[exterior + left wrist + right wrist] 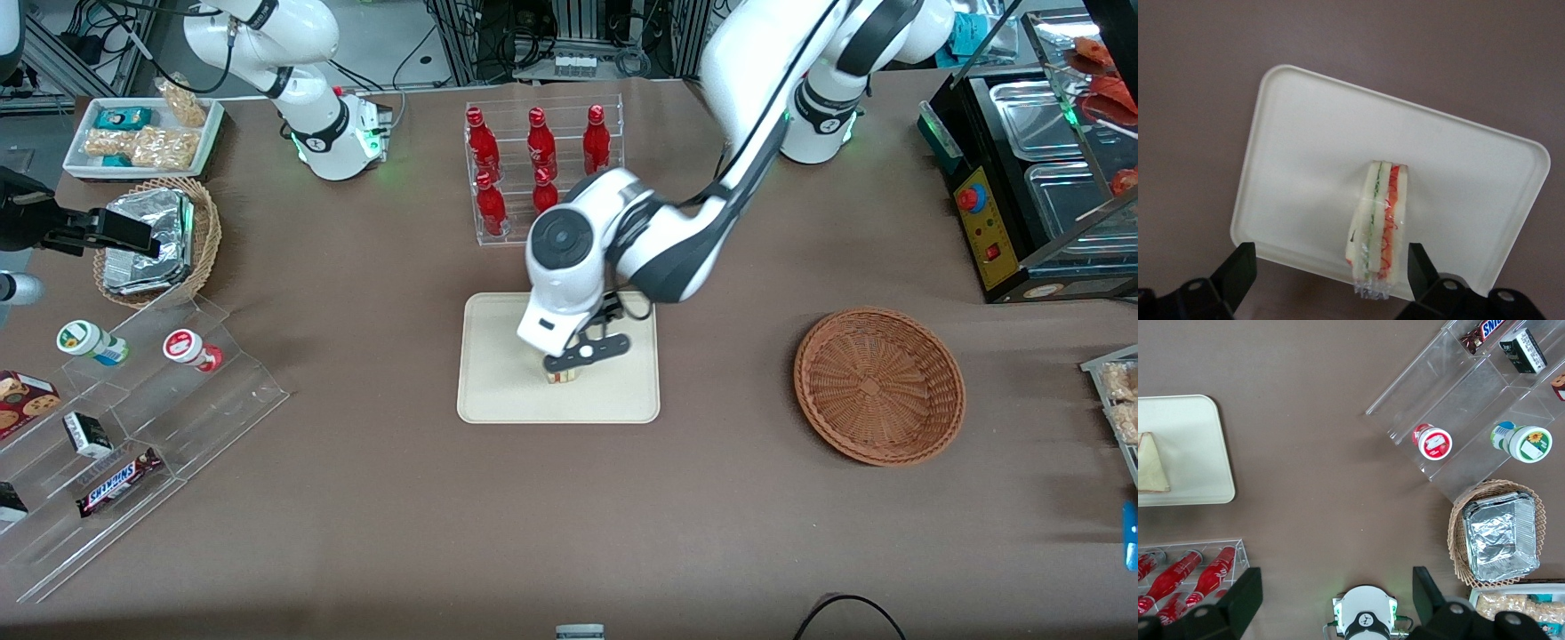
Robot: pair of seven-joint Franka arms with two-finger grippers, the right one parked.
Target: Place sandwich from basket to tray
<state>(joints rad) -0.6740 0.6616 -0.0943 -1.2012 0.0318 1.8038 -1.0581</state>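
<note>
The left arm's black two-finger gripper (569, 364) is hanging right over the flat cream rectangular tray (498, 391), near the tray's middle. Its fingers (1238, 270) are standing wide apart. The small triangle sandwich of white bread with red and green layers in clear wrap (1379, 223) is sitting on the tray well below them, and the fingers are gripping nothing. Both fingers are high above the wrap and clear of it.

The sandwich looks set down, so the step now is moving the arm away. The gripper should be drawing away from the tray, to the right toward its own side, as its fingers are already clear of the crinkly wrap.

The round reddish-brown woven basket (878, 385) is sitting toward the working arm's end of the table with nothing showing inside it. The tray is carrying only the sandwich.
</note>
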